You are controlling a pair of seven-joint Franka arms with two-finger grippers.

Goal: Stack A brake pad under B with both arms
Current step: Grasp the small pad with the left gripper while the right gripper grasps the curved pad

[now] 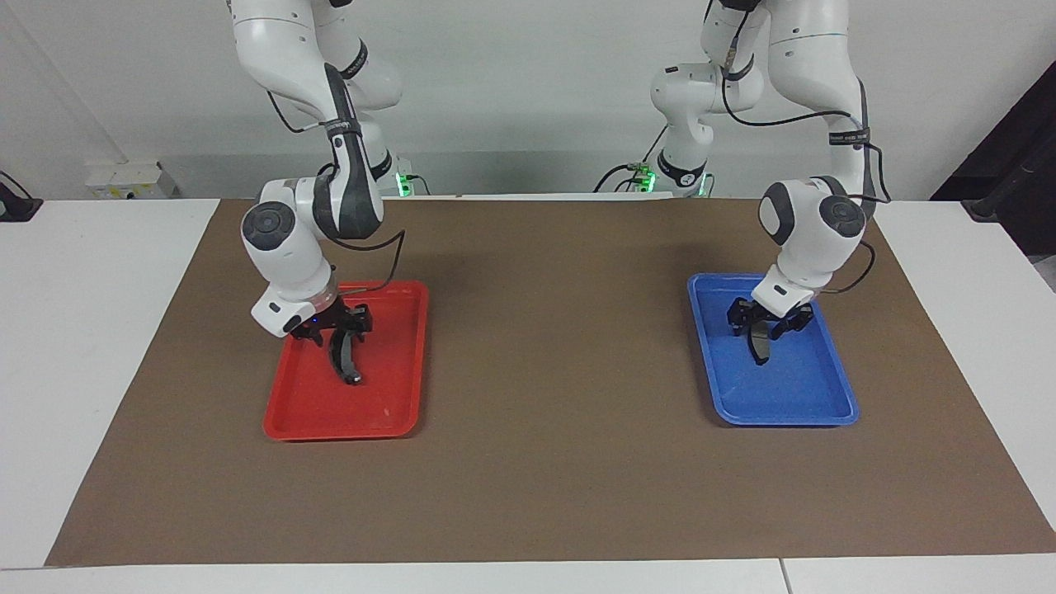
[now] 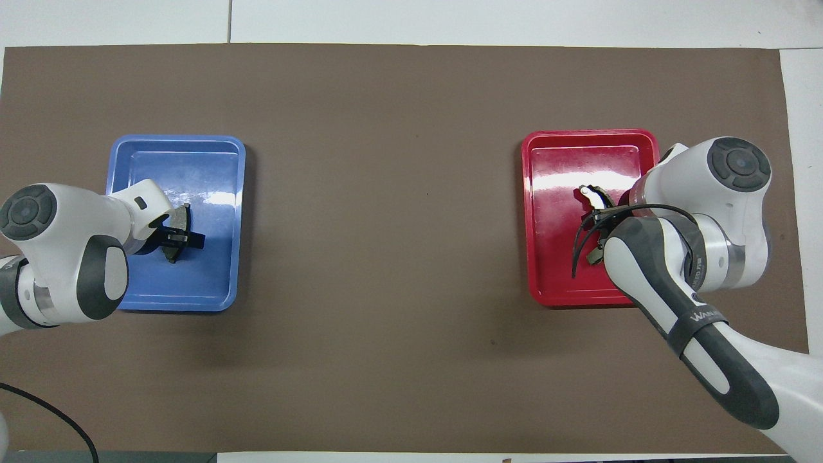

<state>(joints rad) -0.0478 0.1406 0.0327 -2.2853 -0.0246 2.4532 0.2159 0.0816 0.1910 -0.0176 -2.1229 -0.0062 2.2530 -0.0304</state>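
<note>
— What covered the table (image 1: 49,346)?
— A brown mat (image 1: 544,462), with a red tray (image 1: 396,412) toward the right arm's end and a blue tray (image 1: 825,404) toward the left arm's.
— And the pads?
— B (image 1: 345,360) lay in the red tray, the A brake pad (image 1: 758,347) in the blue one.
— The grippers?
— The right gripper (image 1: 337,332) straddled B and the left gripper (image 1: 765,324) straddled the A brake pad; whether either had clamped, I couldn't tell.

Brown mat (image 1: 544,462) under two trays (image 1: 285,412)
</note>
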